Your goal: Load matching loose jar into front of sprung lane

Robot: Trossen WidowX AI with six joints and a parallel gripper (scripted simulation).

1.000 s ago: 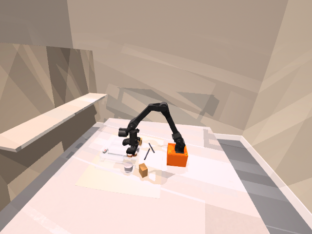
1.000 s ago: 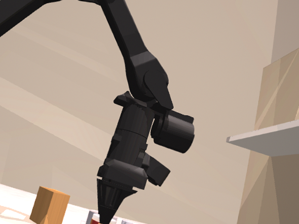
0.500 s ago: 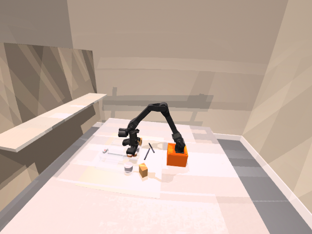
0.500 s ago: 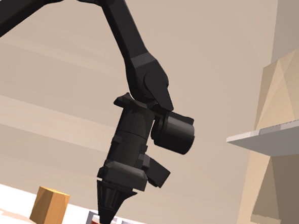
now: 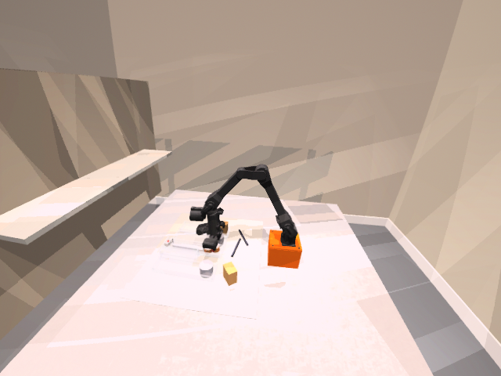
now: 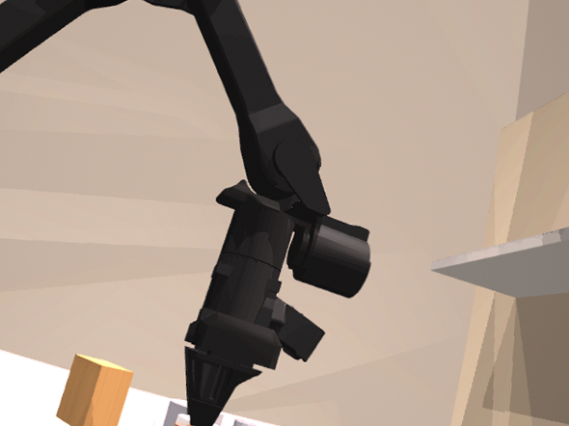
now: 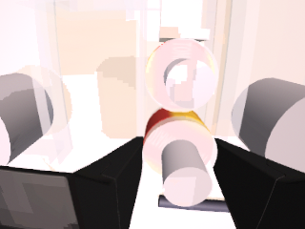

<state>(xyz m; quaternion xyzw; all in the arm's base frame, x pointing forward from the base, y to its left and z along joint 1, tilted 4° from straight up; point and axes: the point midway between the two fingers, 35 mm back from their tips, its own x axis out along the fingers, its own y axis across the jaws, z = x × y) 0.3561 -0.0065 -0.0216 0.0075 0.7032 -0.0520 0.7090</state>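
Observation:
My gripper [image 7: 176,144] [image 6: 202,423] is shut on a jar with a red and yellow side, a pale lid and a grey knob [image 7: 186,183]. The held jar touches or nearly touches, in the wrist view, a second jar [image 7: 157,76] with a pale lid and knob, which stands in the middle lane between clear walls [image 7: 141,62]. The held jar is at the front end of that lane, in line with the second jar. A dark edge shows behind the second jar. The held jar's base, the front stop and its height over the lane floor are hidden.
Grey cylinders [image 7: 21,112] [image 5: 206,269] stand to either side of the held jar. Wooden blocks [image 5: 230,274] [image 6: 95,394] stand nearby. Two black rods [image 5: 236,247] [image 5: 243,237] lie between the rack and the orange base [image 5: 283,257]. A shelf [image 5: 92,186] stands beyond the rack.

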